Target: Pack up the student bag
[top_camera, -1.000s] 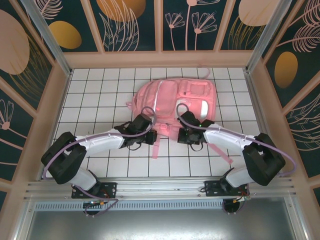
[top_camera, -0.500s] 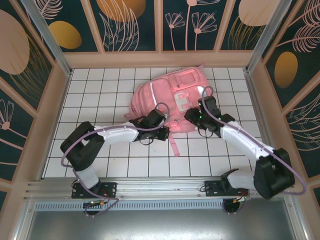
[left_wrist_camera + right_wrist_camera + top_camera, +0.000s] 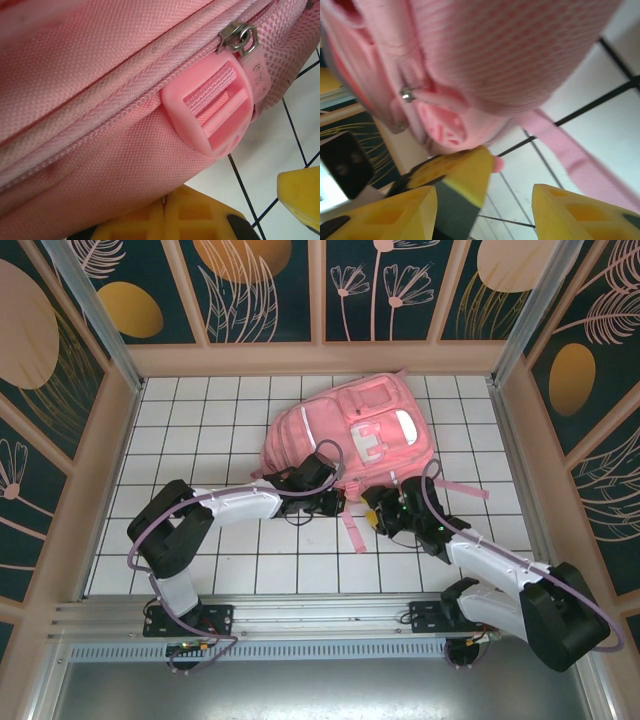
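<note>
bare white tiles [image 3: 190, 430] lie open at left. left gripper [image 3: 330, 502], clamped shut, meets the near hem of the woven pink student bag [image 3: 345, 425], which lies mid-table toward the back wall. whether it pinches cloth, cannot tell. a smooth plastic buckle [image 3: 210, 117] sits nearby. right gripper [image 3: 380, 515] gapes empty beside a loose strap [image 3: 352, 530].

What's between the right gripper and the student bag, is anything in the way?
Nothing visible blocks it. The right gripper sits open at the near edge of the student bag. The left gripper is shut on that same edge close beside it, and a loose strap lies on the tiles nearby, neither across the gap.
</note>
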